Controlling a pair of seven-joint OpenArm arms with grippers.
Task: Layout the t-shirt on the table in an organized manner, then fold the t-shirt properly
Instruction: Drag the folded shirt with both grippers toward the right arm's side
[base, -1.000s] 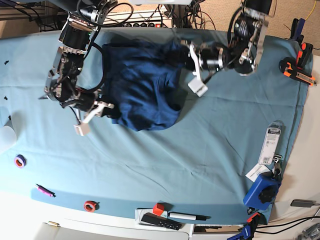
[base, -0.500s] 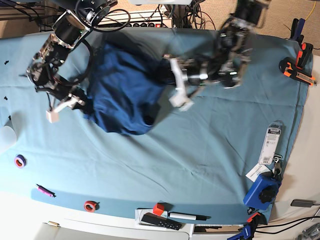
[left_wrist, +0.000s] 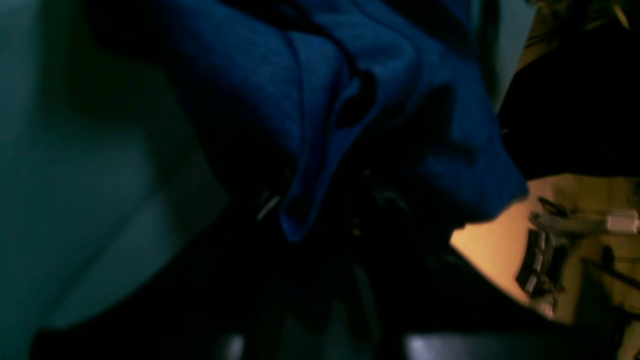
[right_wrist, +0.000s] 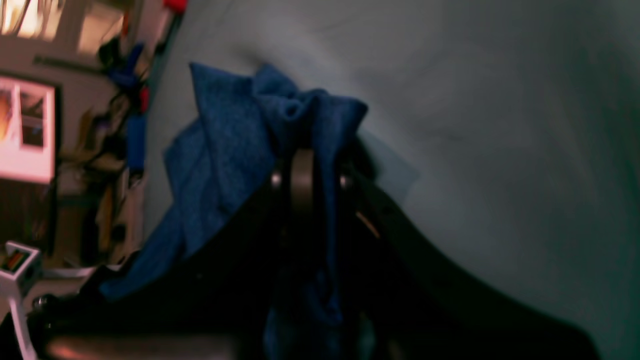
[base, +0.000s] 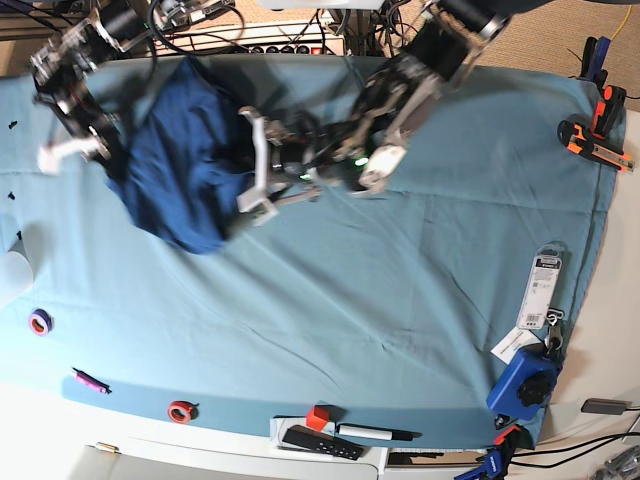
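Note:
The dark blue t-shirt (base: 185, 165) is held up bunched above the far left of the teal table (base: 400, 300). My left gripper (base: 240, 172) grips the shirt's right edge. My right gripper (base: 108, 150) grips its left edge. In the left wrist view, blue folds (left_wrist: 320, 90) hang over my dark left gripper (left_wrist: 320, 220), which is shut in the cloth above the table (left_wrist: 75, 175). In the right wrist view, cloth (right_wrist: 225, 150) wraps my right gripper (right_wrist: 305, 165), shut on it above the table (right_wrist: 500, 125).
Along the table's front edge lie a purple tape ring (base: 40, 322), a pink pen (base: 88, 381), a red ring (base: 180, 411), a red cube (base: 317, 417), a black remote (base: 320, 442) and a marker (base: 375, 433). A blue device (base: 525, 380), a packaged item (base: 543, 285) and an orange-black clamp (base: 590, 138) sit at the right.
Both arms have swept to the left in the base view, carrying the shirt with them. The shirt has moved from the table's middle back to its far left and is more bunched.

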